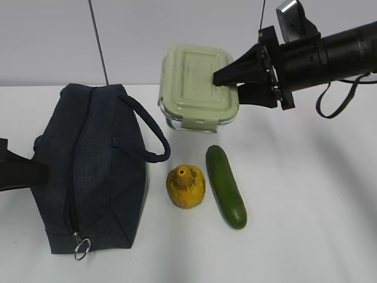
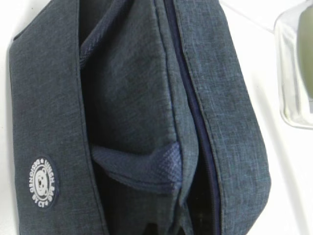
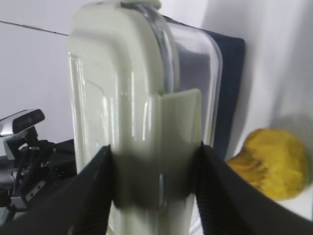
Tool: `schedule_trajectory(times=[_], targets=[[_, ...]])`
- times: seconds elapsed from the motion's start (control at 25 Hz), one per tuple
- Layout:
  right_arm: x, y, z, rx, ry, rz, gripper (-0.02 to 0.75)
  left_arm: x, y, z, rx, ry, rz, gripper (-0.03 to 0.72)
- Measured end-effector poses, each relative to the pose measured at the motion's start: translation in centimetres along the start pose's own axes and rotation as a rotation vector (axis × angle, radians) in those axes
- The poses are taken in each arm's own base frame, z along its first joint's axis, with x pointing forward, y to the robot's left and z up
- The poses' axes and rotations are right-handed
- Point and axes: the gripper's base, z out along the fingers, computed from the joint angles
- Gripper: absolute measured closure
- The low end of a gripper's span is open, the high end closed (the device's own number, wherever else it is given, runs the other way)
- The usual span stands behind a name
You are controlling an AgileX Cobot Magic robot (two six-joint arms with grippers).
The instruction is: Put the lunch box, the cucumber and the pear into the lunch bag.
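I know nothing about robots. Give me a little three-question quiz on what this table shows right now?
1. True or false: the right claw grips the lunch box.
2. Which lies nearest the lunch bag: A the cucumber, B the pear, C the lunch box?
3. Fill in: the pear is ____ the bag.

Key: 1 true; 2 B; 3 outside.

left claw mostly off-frame
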Motion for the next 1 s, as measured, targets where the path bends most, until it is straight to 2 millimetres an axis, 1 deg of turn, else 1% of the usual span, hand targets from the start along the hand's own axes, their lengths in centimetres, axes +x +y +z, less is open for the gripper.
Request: schedule_trajectory(times=[0.24, 0.44, 0.56, 0.68, 0.8, 1.0], targets=[[-0.9, 3.6, 2.1, -0.082, 0.005, -0.086, 0.370, 0.0, 0.0, 0.0, 0.002, -0.003, -0.004, 0.701], [-0.9, 6.4, 3.7, -0.158, 0.022, -0.133, 0.370, -0.2, -0.2, 0.0, 0.023, -0.027, -0.022, 0.701], [-0.8, 7.6, 4.5, -0.201, 0.022, -0.140, 0.370, -0.4, -0.4, 0.0, 0.039, -0.040, -0.031, 0.701], [-0.7, 8.5, 5.2, -0.233, 0.024, -0.151, 0.370, -0.4, -0.5, 0.0, 0.050, -0.047, -0.034, 0.701], [-0.6, 9.2, 6.2, -0.259, 0.039, -0.162, 0.370, -0.6, -0.6, 0.0, 0.063, -0.064, -0.043, 0.701], [-0.1, 9.4, 8.4, -0.301, 0.067, -0.162, 0.370, -0.9, -0.8, -0.1, 0.090, -0.095, -0.057, 0.701]])
